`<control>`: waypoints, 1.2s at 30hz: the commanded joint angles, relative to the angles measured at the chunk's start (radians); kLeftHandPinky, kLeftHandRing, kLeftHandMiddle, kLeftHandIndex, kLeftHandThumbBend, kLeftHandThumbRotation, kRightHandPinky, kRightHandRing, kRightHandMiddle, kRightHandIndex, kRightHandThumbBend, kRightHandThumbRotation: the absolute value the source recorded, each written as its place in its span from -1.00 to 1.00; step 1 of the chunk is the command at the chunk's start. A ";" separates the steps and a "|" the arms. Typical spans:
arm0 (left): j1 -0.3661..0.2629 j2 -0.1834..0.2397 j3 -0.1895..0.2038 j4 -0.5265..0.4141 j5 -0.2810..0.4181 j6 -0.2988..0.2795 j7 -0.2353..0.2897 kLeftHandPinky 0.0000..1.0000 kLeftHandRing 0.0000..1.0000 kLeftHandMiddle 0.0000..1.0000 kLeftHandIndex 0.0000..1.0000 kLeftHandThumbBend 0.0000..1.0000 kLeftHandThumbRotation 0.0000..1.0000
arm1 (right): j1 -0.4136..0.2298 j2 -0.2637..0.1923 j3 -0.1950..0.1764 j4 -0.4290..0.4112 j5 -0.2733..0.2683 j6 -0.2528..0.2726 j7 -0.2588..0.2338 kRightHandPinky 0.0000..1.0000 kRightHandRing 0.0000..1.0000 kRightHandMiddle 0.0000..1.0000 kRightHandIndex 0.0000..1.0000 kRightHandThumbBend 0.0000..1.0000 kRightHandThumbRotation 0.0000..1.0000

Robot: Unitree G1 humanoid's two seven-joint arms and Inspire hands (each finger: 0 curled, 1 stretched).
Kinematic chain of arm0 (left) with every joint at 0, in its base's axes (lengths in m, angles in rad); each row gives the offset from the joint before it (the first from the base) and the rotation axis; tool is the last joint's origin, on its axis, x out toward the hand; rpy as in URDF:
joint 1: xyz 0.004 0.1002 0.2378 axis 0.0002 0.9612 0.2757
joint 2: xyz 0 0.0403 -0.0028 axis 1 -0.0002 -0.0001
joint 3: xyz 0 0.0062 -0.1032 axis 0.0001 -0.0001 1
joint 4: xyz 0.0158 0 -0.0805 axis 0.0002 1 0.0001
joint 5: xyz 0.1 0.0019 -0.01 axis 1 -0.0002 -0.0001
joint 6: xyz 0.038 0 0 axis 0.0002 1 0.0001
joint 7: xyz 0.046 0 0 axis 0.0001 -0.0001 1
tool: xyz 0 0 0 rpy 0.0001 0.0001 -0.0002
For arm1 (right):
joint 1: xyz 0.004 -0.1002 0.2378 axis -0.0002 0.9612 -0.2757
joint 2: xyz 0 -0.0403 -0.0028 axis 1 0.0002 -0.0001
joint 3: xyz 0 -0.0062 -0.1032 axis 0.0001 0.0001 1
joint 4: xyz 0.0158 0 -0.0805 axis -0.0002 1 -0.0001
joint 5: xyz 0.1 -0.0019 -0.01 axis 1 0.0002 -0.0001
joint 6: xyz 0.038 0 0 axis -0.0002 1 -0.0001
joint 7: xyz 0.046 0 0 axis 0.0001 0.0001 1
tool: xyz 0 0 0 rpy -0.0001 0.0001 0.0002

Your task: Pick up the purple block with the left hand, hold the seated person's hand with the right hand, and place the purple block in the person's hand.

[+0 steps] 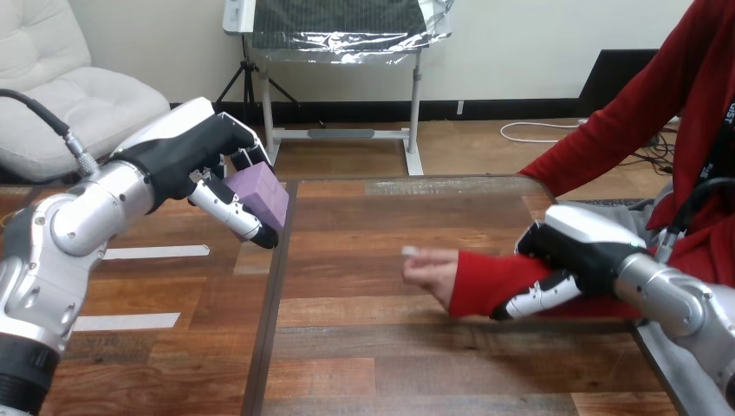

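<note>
Head view shows the left hand point(178, 156) raised above the left part of the wooden table point(373, 347), its silver forearm coming in from the lower left. Its fingers are curled round the purple block point(262, 192): the thumb crosses the block's near face and the other fingers wrap over its top and far side, so the block is clear of the tabletop, above the dark seam point(270, 295) that runs along the boards. Two white tape strips point(156, 252) lie flat on the wood below and to the left of that hand. Toward the right, the person's hand point(431, 276) is held over the table near its middle, loosely curled, reaching in from the right side in a red sleeve point(485, 282). The right hand point(581, 247) sits on that sleeved forearm just behind the cuff, fingers draped over the top and the thumb point(537, 299) curled along the near side, so it clasps the forearm rather than the bare hand. The purple block and the person's hand are well apart, with open tabletop between them, and the block is higher than the hand.
</note>
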 commanded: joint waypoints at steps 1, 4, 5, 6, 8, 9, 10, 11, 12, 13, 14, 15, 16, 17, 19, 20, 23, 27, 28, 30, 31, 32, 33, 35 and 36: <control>-0.073 -0.004 0.030 0.020 -0.011 -0.022 0.026 -0.78 -0.67 -0.52 -0.22 0.68 -1.00 | -0.059 -0.020 -0.061 -0.113 0.049 -0.022 0.000 -0.58 -0.51 -0.42 -0.43 0.53 -0.18; -0.079 -0.008 0.030 0.034 -0.013 -0.032 0.030 -0.79 -0.69 -0.53 -0.22 0.66 -1.00 | -0.057 -0.023 -0.070 -0.131 0.058 -0.024 0.010 -0.57 -0.51 -0.42 -0.42 0.53 -0.17; -0.082 -0.011 0.030 0.041 -0.013 -0.032 0.033 -0.80 -0.70 -0.54 -0.22 0.64 -1.00 | -0.055 -0.025 -0.073 -0.142 0.058 -0.020 0.013 -0.57 -0.50 -0.42 -0.42 0.54 -0.16; -0.084 -0.014 0.031 0.046 -0.014 -0.032 0.036 -0.80 -0.70 -0.55 -0.22 0.63 -1.00 | -0.054 -0.026 -0.075 -0.150 0.057 -0.017 0.015 -0.57 -0.50 -0.42 -0.42 0.55 -0.15; -0.089 -0.020 0.030 0.058 -0.013 -0.036 0.045 -0.81 -0.71 -0.56 -0.22 0.62 -1.00 | -0.051 -0.029 -0.078 -0.168 0.055 -0.008 0.020 -0.56 -0.50 -0.42 -0.42 0.55 -0.14; -0.091 -0.022 0.030 0.064 -0.012 -0.039 0.049 -0.81 -0.71 -0.56 -0.22 0.62 -1.00 | -0.050 -0.030 -0.079 -0.177 0.054 -0.004 0.023 -0.56 -0.50 -0.42 -0.42 0.56 -0.13; -0.093 -0.023 0.030 0.068 -0.012 -0.041 0.052 -0.81 -0.71 -0.56 -0.22 0.62 -1.00 | -0.049 -0.031 -0.080 -0.183 0.054 -0.001 0.025 -0.56 -0.50 -0.42 -0.42 0.56 -0.12; -0.096 -0.027 0.030 0.080 -0.013 -0.051 0.060 -0.81 -0.71 -0.56 -0.22 0.61 -1.00 | -0.047 -0.032 -0.082 -0.194 0.054 0.001 0.027 -0.56 -0.50 -0.42 -0.42 0.56 -0.12; -0.099 -0.029 0.030 0.088 -0.014 -0.058 0.065 -0.80 -0.70 -0.54 -0.22 0.61 -1.00 | -0.045 -0.033 -0.083 -0.202 0.054 0.002 0.028 -0.56 -0.51 -0.43 -0.43 0.56 -0.11; -0.101 -0.031 0.030 0.095 -0.014 -0.064 0.069 -0.79 -0.69 -0.53 -0.22 0.61 -1.00 | -0.044 -0.034 -0.083 -0.207 0.054 0.004 0.029 -0.56 -0.51 -0.43 -0.43 0.57 -0.10; -0.106 -0.035 0.029 0.106 -0.015 -0.063 0.072 -0.78 -0.68 -0.52 -0.22 0.61 -1.00 | -0.042 -0.034 -0.086 -0.218 0.057 0.009 0.034 -0.56 -0.51 -0.43 -0.43 0.57 -0.10; -0.110 -0.038 0.028 0.114 -0.015 -0.062 0.074 -0.76 -0.65 -0.49 -0.22 0.59 -1.00 | -0.040 -0.034 -0.087 -0.226 0.059 0.014 0.039 -0.57 -0.52 -0.44 -0.44 0.57 -0.10; -0.112 -0.040 0.028 0.120 -0.016 -0.062 0.076 -0.75 -0.64 -0.49 -0.22 0.59 -1.00 | -0.038 -0.034 -0.088 -0.233 0.061 0.018 0.042 -0.57 -0.52 -0.44 -0.44 0.57 -0.10; -0.119 -0.045 0.027 0.131 -0.017 -0.059 0.078 -0.75 -0.63 -0.48 -0.22 0.58 -1.00 | -0.037 -0.034 -0.090 -0.242 0.063 0.020 0.044 -0.57 -0.53 -0.44 -0.44 0.57 -0.10; -0.126 -0.050 0.027 0.146 -0.019 -0.057 0.079 -0.70 -0.57 -0.42 -0.21 0.57 -1.00 | -0.034 -0.035 -0.091 -0.253 0.065 0.024 0.047 -0.56 -0.52 -0.43 -0.43 0.58 -0.10; -0.133 -0.055 0.027 0.160 -0.021 -0.060 0.082 -0.68 -0.55 -0.40 -0.21 0.57 -1.00 | -0.032 -0.034 -0.091 -0.260 0.067 0.024 0.048 -0.56 -0.51 -0.43 -0.42 0.58 -0.10; -0.148 -0.066 0.027 0.199 -0.028 -0.080 0.088 -0.62 -0.49 -0.35 -0.22 0.55 -1.00 | -0.028 -0.033 -0.094 -0.274 0.070 0.026 0.050 -0.56 -0.52 -0.43 -0.41 0.59 -0.10; -0.170 -0.081 0.024 0.253 -0.031 -0.101 0.100 -0.58 -0.45 -0.32 -0.23 0.54 -1.00 | -0.025 -0.029 -0.096 -0.283 0.073 0.025 0.050 -0.56 -0.53 -0.44 -0.42 0.59 -0.10; -0.174 -0.083 0.022 0.261 -0.031 -0.103 0.102 -0.57 -0.45 -0.32 -0.23 0.54 -1.00 | -0.024 -0.028 -0.097 -0.285 0.073 0.025 0.050 -0.56 -0.53 -0.44 -0.42 0.59 -0.10; -0.186 -0.092 0.019 0.286 -0.029 -0.109 0.108 -0.55 -0.43 -0.30 -0.23 0.54 -1.00 | -0.023 -0.026 -0.097 -0.290 0.075 0.027 0.053 -0.56 -0.53 -0.44 -0.43 0.59 -0.09; -0.190 -0.095 0.018 0.295 -0.029 -0.113 0.109 -0.54 -0.42 -0.29 -0.23 0.54 -1.00 | -0.023 -0.025 -0.097 -0.292 0.076 0.028 0.054 -0.55 -0.53 -0.44 -0.43 0.59 -0.09; -0.198 -0.101 0.016 0.310 -0.026 -0.113 0.114 -0.52 -0.40 -0.27 -0.24 0.55 -1.00 | -0.024 -0.024 -0.097 -0.294 0.077 0.028 0.056 -0.55 -0.53 -0.44 -0.44 0.60 -0.07; -0.204 -0.106 0.014 0.321 -0.025 -0.114 0.118 -0.51 -0.39 -0.26 -0.24 0.55 -1.00 | -0.024 -0.023 -0.096 -0.295 0.078 0.029 0.058 -0.55 -0.53 -0.44 -0.45 0.60 -0.06; -0.216 -0.115 0.013 0.347 -0.024 -0.123 0.126 -0.50 -0.38 -0.25 -0.24 0.56 -1.00 | -0.024 -0.021 -0.097 -0.298 0.081 0.027 0.060 -0.55 -0.53 -0.44 -0.45 0.61 -0.05; -0.222 -0.120 0.012 0.360 -0.024 -0.129 0.129 -0.50 -0.38 -0.26 -0.24 0.56 -1.00 | -0.023 -0.020 -0.098 -0.299 0.083 0.026 0.060 -0.55 -0.53 -0.44 -0.45 0.61 -0.04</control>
